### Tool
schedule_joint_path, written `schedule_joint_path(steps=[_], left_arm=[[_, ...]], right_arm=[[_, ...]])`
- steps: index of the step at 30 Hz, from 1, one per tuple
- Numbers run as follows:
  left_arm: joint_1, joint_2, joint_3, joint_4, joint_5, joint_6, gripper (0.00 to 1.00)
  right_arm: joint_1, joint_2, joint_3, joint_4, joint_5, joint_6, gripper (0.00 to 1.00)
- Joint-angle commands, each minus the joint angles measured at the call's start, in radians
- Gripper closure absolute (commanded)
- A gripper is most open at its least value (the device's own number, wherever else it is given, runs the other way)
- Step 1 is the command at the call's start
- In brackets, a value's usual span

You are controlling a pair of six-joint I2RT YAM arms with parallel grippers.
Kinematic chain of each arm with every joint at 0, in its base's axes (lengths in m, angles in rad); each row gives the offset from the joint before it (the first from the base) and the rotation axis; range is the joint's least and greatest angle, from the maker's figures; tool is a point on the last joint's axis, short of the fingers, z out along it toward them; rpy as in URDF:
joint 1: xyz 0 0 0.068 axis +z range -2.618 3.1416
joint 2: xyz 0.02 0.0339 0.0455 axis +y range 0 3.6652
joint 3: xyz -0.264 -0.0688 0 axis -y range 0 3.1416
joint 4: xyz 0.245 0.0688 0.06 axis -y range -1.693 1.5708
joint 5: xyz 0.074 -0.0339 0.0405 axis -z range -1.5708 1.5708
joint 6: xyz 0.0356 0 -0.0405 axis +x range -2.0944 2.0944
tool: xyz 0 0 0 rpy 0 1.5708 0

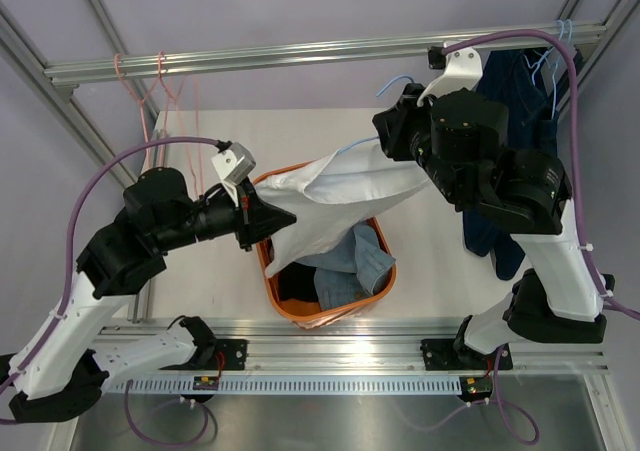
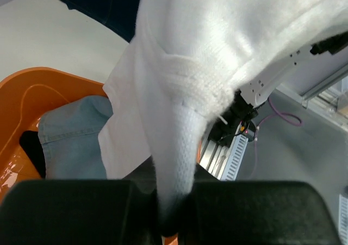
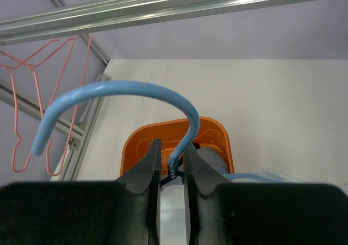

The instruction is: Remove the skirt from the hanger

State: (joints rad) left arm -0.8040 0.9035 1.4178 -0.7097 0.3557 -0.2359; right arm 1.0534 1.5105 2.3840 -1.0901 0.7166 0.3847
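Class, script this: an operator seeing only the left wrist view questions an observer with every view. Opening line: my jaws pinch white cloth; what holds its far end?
Observer: The white garment hangs from a light-blue hanger; the right gripper has its jaws shut on the neck.
Operator: Is it hooked on the rail?
Observer: No, it is clear of the rail, in open air.
Operator: Other hangers?
Observer: Bare pink hangers hang on the rail's left end.

Reaches from left of the orange basket [image 1: 310,317] with the left gripper [image 1: 264,221], elbow bent, jaws pinched on a white garment [image 1: 340,186]. Holds the right gripper [image 1: 385,137] above the basket's far right corner, jaws clamped on a light-blue hanger [image 3: 136,90] at its neck.
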Motion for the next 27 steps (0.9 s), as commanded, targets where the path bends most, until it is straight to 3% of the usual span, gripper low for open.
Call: schedule_joint_path(steps=[1, 10, 15, 27], left_arm=[[-0.001, -0.011, 0.047, 0.026, -0.073, -0.003, 1.00], [-0.003, -0.155, -0.075, 0.179, -0.244, -0.043, 1.00], [-0.004, -0.227, -0.080, 0.154, -0.351, -0.032, 1.00], [-0.003, -0.371, -0.157, 0.139, -0.756, -0.112, 1.00]], right_arm=[[-0.004, -0.022, 0.015, 0.044, 0.000, 0.002, 1.00], [-0.006, -0.052, -0.011, 0.024, 0.055, 0.010, 1.00], [-0.015, -0.085, -0.067, 0.013, 0.145, -0.017, 1.00], [-0.136, -0.272, -0.262, 0.029, 0.237, -0.047, 1.00]])
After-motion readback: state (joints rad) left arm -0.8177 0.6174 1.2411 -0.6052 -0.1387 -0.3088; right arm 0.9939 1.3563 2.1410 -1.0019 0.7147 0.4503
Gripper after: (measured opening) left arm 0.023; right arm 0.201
